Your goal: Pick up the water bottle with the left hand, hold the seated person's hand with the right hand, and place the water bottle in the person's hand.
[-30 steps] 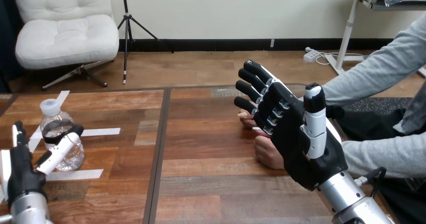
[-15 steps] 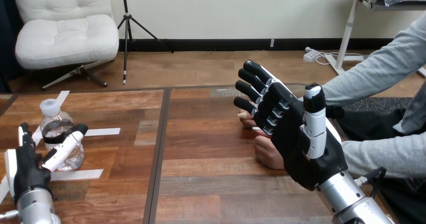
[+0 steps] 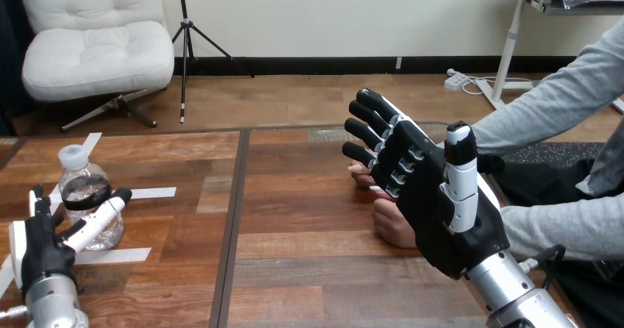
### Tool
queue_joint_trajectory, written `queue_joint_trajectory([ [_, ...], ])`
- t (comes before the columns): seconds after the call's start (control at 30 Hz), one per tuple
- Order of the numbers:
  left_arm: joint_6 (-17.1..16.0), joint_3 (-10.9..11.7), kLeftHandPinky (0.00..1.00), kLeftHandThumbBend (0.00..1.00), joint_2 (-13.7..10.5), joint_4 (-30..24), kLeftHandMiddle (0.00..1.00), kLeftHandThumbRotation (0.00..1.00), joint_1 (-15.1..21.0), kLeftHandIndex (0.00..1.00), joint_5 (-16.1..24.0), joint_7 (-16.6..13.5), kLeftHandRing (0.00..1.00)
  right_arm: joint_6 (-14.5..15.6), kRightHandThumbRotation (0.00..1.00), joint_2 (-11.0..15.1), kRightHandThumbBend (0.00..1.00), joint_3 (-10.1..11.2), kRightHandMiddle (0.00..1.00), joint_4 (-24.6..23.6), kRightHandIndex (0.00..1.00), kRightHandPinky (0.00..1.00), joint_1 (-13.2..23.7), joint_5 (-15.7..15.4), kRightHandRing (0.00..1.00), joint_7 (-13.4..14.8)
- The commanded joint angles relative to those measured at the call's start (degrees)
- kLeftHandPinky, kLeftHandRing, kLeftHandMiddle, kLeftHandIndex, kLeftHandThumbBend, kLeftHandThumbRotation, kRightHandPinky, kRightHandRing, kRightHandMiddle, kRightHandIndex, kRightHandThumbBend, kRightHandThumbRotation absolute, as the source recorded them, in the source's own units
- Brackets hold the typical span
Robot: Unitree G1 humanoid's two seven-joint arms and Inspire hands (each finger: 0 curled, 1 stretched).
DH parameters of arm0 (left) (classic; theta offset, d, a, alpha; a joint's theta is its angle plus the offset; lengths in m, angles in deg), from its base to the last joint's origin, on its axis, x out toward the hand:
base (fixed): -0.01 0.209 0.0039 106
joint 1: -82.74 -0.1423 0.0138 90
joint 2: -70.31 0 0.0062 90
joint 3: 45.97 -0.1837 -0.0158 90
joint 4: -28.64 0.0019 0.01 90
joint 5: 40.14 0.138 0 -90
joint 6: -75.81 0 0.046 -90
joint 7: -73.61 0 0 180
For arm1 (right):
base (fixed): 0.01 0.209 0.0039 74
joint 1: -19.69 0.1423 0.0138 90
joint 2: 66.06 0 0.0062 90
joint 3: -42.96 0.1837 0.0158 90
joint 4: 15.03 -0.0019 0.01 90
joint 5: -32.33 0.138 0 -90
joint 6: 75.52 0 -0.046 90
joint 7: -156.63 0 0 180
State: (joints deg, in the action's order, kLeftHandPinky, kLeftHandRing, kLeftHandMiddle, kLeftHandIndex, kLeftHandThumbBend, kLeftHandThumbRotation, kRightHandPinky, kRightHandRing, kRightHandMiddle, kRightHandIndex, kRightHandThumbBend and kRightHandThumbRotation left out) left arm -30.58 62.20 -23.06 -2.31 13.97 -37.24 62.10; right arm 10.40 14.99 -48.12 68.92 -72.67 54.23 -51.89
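A small clear water bottle (image 3: 82, 188) with a white cap and a dark label band stands upright on the table at the left. My left hand (image 3: 44, 243) is just in front of it, open, its thumb crossing in front of the bottle and its fingers left of the bottle. My right hand (image 3: 427, 188) is raised over the table's right part, open with straight fingers. The person's hands (image 3: 390, 221) rest on the table behind it, largely hidden; I cannot tell whether my hand touches them.
Strips of white tape (image 3: 110, 256) mark the table around the bottle. A seam (image 3: 234, 225) runs down the wooden table between my two hands. The person's grey sleeves (image 3: 559, 225) come in from the right edge.
My left hand has moved down a little, its thumb still in front of the bottle. My right hand and the person's hands have stayed still.
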Motion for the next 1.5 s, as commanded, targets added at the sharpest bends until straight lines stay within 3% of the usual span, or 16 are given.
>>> queue_joint_trajectory([
  [0.0, 0.1, -1.5, 0.86, 0.97, -2.8, 1.0, 0.97, 0.36, 5.9, 1.00, 0.6, -0.2, 0.93, -0.3, 1.00, 0.4, 0.89, 1.0, 0.96, -2.2, 0.93, 0.93, 2.4, 0.9, 0.97, -0.3],
  [0.93, 3.1, -1.9, 0.94, 0.91, -3.3, 6.3, 1.00, 0.31, 11.5, 1.00, -2.8, 2.5, 0.98, 0.1, 1.00, 0.5, 0.89, 1.0, 0.96, -2.7, 0.94, 0.93, 2.4, 0.6, 0.96, 0.0],
  [1.47, 5.2, -2.7, 1.00, 0.89, -3.7, 8.3, 1.00, 0.29, 13.4, 1.00, -2.5, 2.7, 1.00, -0.3, 1.00, 0.4, 0.89, 0.8, 0.96, -2.9, 0.94, 0.93, 2.1, 0.6, 0.96, -0.1],
])
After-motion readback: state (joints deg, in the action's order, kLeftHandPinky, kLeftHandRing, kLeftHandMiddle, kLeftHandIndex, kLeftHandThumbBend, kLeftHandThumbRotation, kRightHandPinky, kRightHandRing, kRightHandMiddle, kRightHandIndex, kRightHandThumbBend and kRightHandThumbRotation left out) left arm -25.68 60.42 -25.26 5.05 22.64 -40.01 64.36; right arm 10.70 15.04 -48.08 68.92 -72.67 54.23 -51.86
